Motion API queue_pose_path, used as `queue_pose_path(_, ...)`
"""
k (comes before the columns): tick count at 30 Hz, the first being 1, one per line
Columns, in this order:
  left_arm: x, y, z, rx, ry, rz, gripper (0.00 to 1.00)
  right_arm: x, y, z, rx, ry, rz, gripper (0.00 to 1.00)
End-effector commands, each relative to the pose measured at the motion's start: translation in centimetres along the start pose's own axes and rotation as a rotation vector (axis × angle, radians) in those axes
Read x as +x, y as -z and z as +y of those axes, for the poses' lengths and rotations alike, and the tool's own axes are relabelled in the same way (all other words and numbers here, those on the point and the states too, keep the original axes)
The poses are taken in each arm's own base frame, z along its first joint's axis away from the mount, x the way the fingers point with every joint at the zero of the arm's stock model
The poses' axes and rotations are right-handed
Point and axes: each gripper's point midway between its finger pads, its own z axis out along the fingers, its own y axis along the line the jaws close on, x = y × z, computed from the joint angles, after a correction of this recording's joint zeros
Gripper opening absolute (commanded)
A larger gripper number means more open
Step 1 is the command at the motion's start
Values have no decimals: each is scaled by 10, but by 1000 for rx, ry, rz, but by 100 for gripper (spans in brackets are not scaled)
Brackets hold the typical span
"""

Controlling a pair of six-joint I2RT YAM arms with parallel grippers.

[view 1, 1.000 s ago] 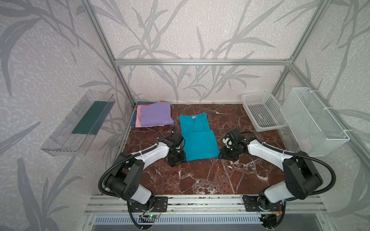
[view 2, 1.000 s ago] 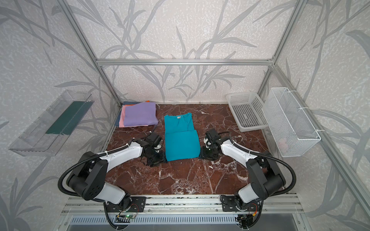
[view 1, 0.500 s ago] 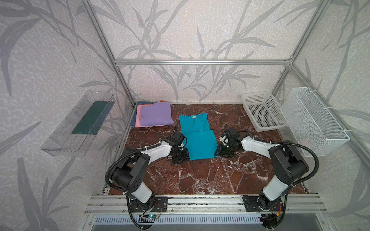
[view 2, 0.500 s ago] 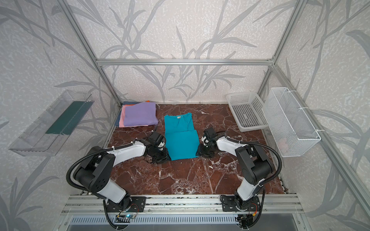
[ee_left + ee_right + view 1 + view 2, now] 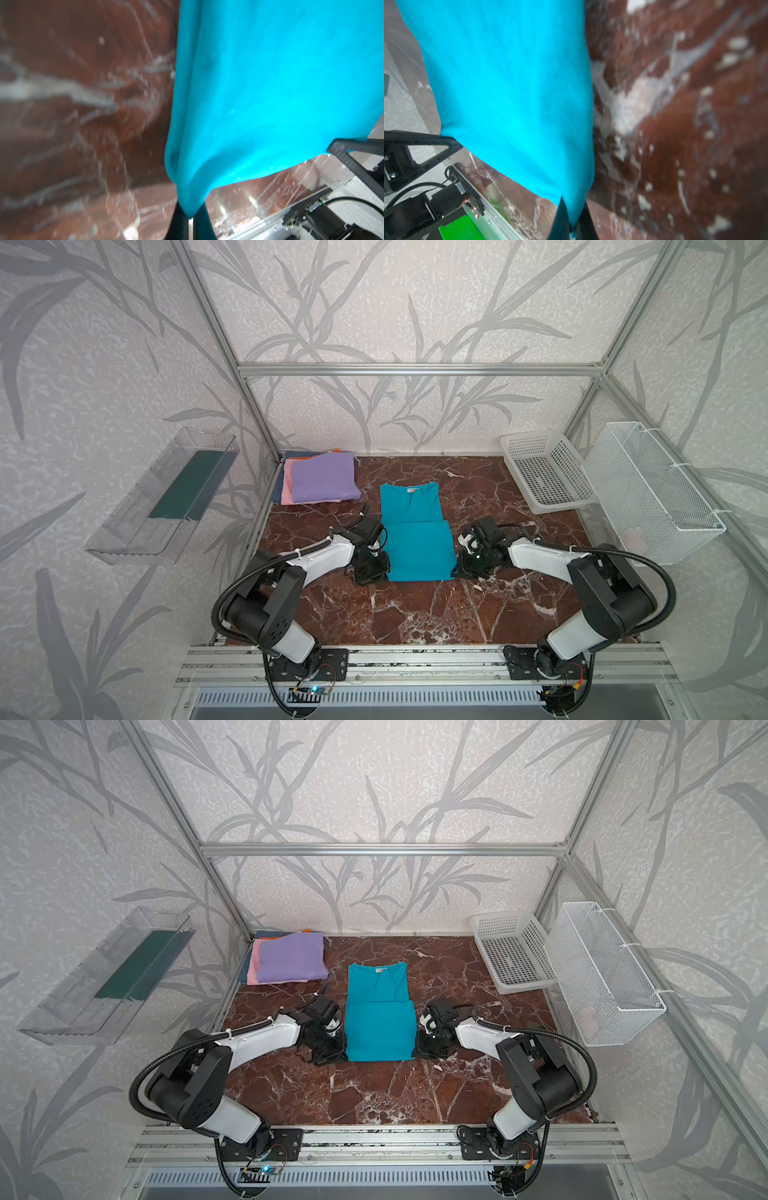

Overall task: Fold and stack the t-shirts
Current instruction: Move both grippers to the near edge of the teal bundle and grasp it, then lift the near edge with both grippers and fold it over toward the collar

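Note:
The teal t-shirt (image 5: 417,537) (image 5: 380,1017) lies mid-table in both top views, its lower half doubled up over itself and its collar toward the back. My left gripper (image 5: 384,570) (image 5: 341,1052) is shut on its near left corner. My right gripper (image 5: 459,570) (image 5: 415,1050) is shut on its near right corner. In each wrist view the teal t-shirt (image 5: 270,83) (image 5: 508,83) narrows to a point pinched by the left gripper (image 5: 190,220) and the right gripper (image 5: 572,223). A stack of folded t-shirts (image 5: 322,481) (image 5: 289,960), lilac on top, sits at the back left.
A white perforated basket (image 5: 548,470) (image 5: 513,950) stands at the back right of the marble table (image 5: 415,610). A wire basket (image 5: 656,489) hangs on the right wall. A clear shelf (image 5: 166,497) is fixed to the left wall.
Both grippers moved in from beside the teal t-shirt to its near corners and shut on the cloth. The shirt's near corners now bunch at the fingertips.

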Motion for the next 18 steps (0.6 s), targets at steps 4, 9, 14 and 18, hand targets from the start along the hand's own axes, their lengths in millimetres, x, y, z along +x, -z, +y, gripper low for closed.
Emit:
queue_pose_path(4, 24, 49, -7, 5, -5, -3, 0, 48, 41, 18, 15, -13, 62, 0)
queue_pose_path(9, 20, 92, -41, 104, -25, -63, 0, 54, 73, 42, -32, -28, 32, 0)
queue_pose_path(14, 7, 122, -73, 174, -66, -118, 0, 40, 97, 69, -71, -30, 3, 0)
queue_pose_path(18, -3, 133, -84, 176, -100, -150, 0, 20, 108, 90, -172, -63, -6, 0)
